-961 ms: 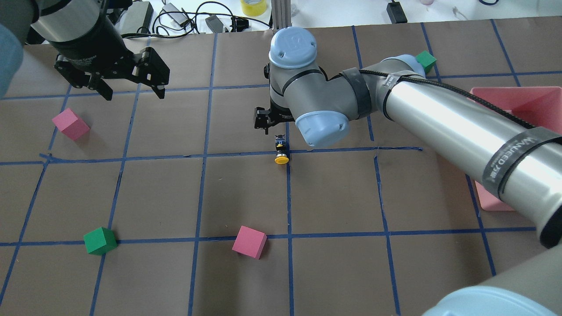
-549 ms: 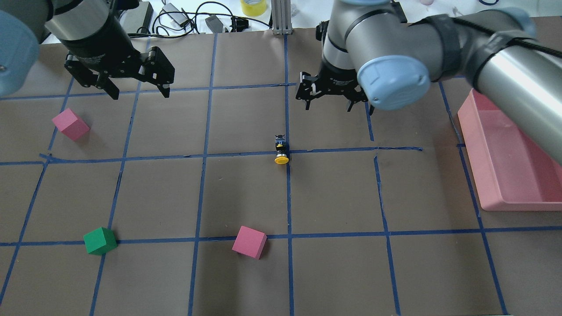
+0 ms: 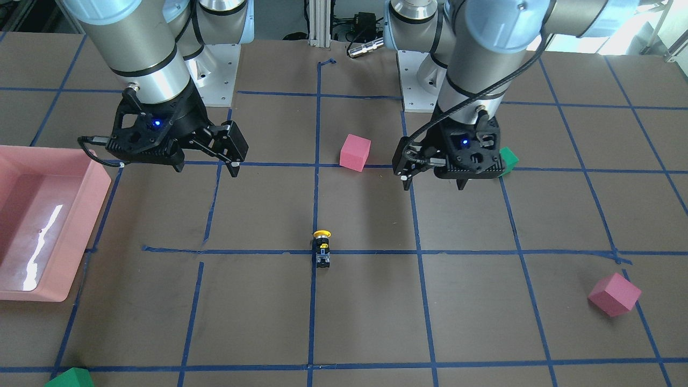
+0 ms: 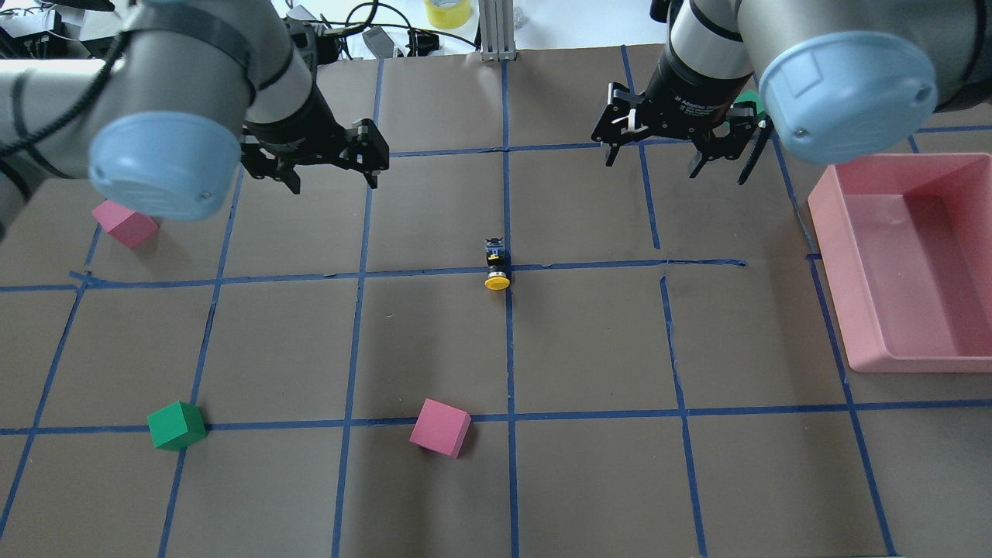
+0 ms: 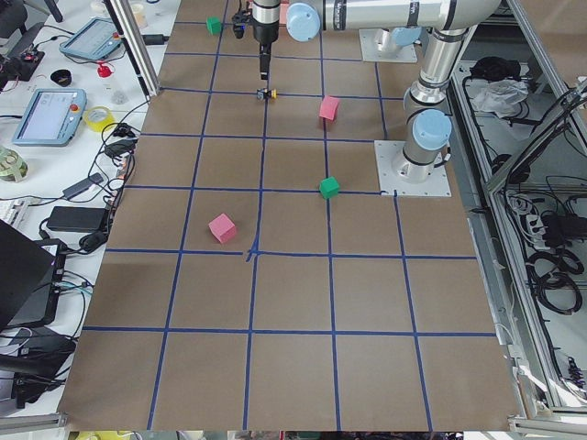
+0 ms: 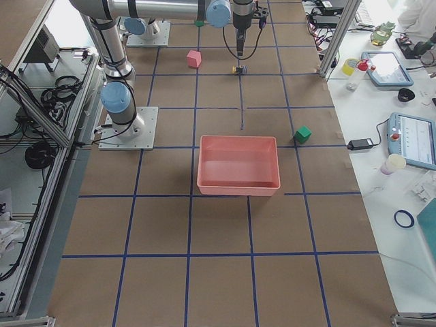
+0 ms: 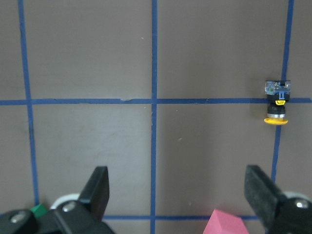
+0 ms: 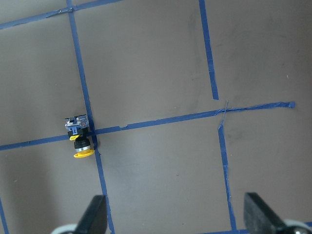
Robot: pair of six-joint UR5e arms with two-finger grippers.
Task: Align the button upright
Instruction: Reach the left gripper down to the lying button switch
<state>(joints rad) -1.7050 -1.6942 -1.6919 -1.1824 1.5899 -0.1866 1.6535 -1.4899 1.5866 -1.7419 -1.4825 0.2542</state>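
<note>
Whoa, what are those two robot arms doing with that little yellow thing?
They are supposed to stand the little button upright. Right now it lies on its side on the table, at a crossing of blue tape lines, with its yellow cap pointing toward the robot. Nothing is holding it. The left end effector and the right end effector both hang open above the table, one off to each side of the button, touching nothing.
</note>
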